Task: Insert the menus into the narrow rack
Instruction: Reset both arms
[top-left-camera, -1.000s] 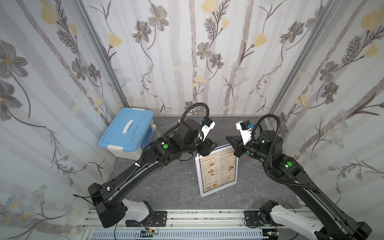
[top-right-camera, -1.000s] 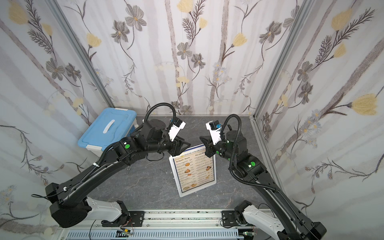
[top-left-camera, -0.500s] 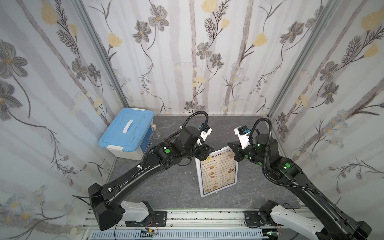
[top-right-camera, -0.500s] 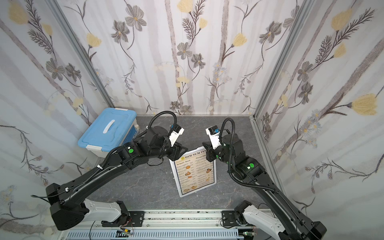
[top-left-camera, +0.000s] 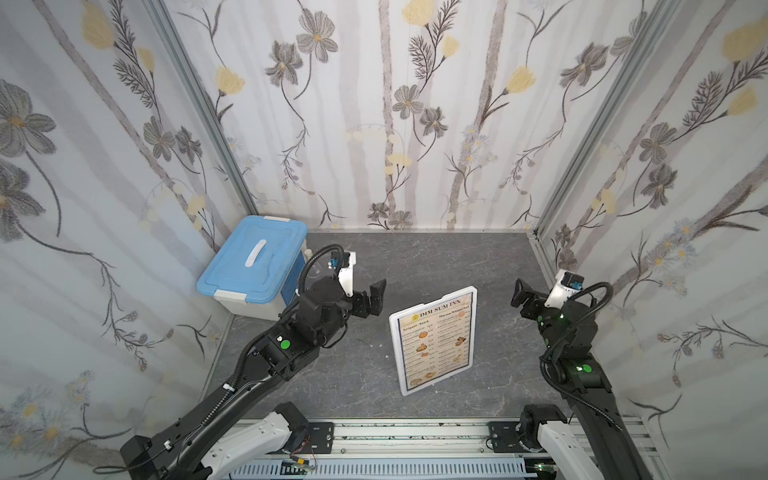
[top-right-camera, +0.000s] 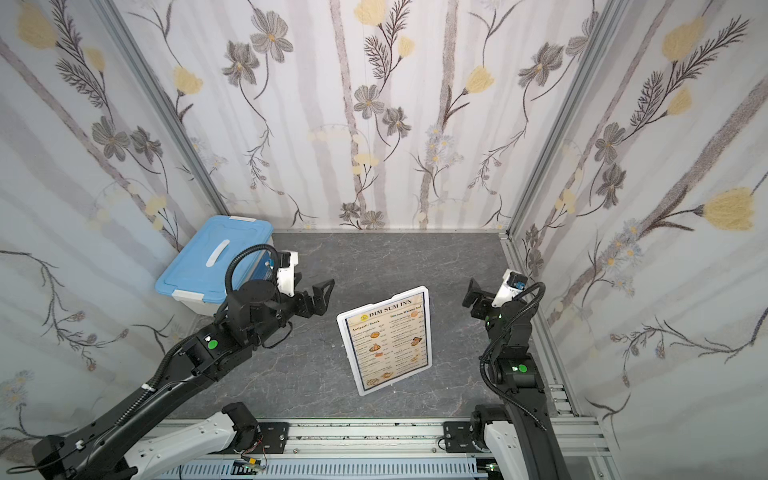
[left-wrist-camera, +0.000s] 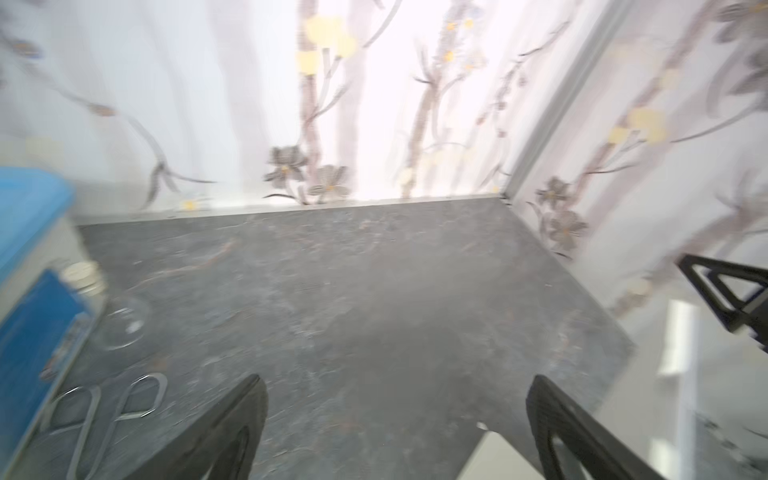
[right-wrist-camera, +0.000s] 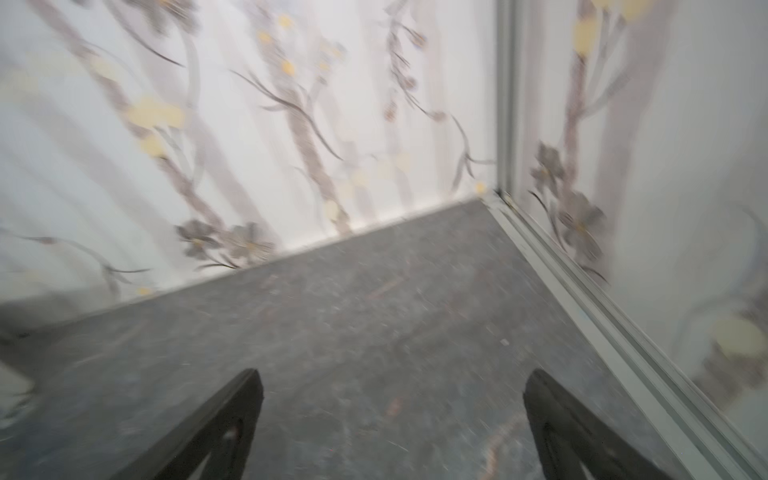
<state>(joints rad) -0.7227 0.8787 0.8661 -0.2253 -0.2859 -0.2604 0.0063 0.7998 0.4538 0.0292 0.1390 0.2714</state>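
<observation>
The narrow rack (top-left-camera: 399, 357) (top-right-camera: 351, 357) stands upright in the middle of the grey table, leaning slightly. The "DIM SUM INN" menu (top-left-camera: 436, 338) (top-right-camera: 388, 343) sits inside it, framed by its white border. My left gripper (top-left-camera: 372, 301) (top-right-camera: 318, 299) hangs open to the left of the rack, apart from it and empty. My right gripper (top-left-camera: 523, 300) (top-right-camera: 473, 299) is open and empty to the right, near the side wall. In the left wrist view the open left gripper (left-wrist-camera: 395, 399) shows a white rack corner (left-wrist-camera: 494, 453) below it. The right wrist view shows the open right gripper (right-wrist-camera: 392, 395) over bare table.
A white storage box with a blue lid (top-left-camera: 253, 259) (top-right-camera: 214, 259) stands at the back left, close behind the left arm. Beside it lie metal scissors (left-wrist-camera: 108, 403) and a small glass jar (left-wrist-camera: 120, 320). Flowered walls close in the table on three sides.
Both grippers have let go of the menu's top edge, opened wide and drawn back to either side. The menu now sits down inside the rack, which stands alone.
</observation>
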